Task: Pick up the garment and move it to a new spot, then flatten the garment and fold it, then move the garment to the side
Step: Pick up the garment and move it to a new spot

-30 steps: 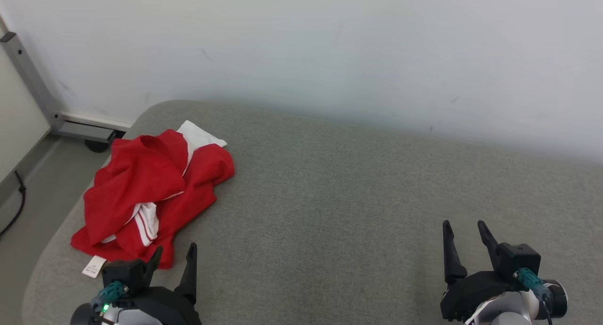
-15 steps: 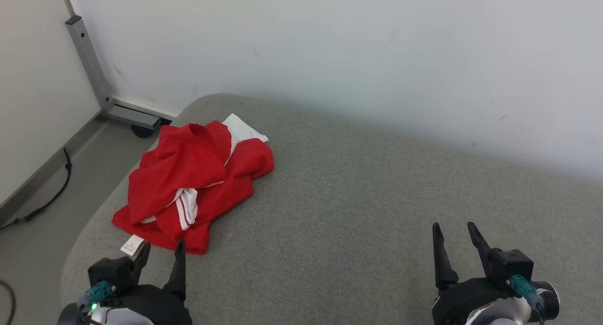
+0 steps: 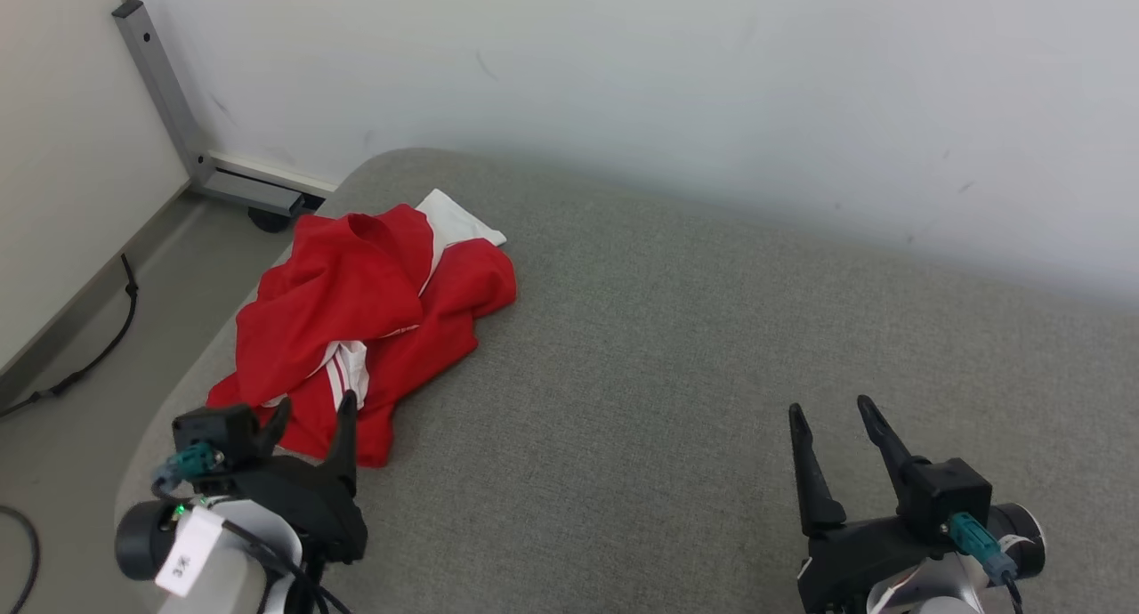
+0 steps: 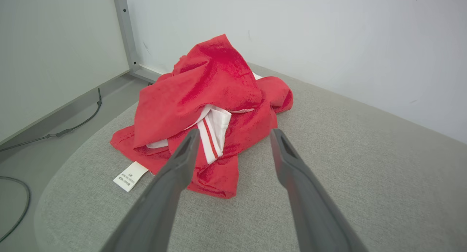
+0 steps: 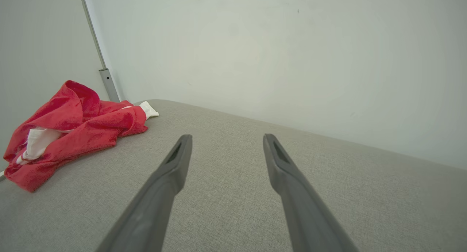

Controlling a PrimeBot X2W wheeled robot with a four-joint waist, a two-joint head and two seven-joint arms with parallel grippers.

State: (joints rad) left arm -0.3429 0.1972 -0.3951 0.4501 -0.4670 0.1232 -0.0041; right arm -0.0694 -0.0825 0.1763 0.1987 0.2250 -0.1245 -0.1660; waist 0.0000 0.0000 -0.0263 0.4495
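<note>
1. Garment (image 3: 365, 320): red with white striped trim, crumpled in a heap at the far left corner of the grey fabric tabletop (image 3: 676, 356). A white label (image 4: 130, 176) lies by its near hem.
2. Left claw (image 3: 315, 402): fingers apart, empty, tips at the heap's near edge; contact unclear.
3. Right claw (image 3: 829, 407): fingers apart, empty, over bare tabletop, well apart from the garment.

left claw (image 3: 313, 404) spread, right claw (image 3: 827, 408) spread
</note>
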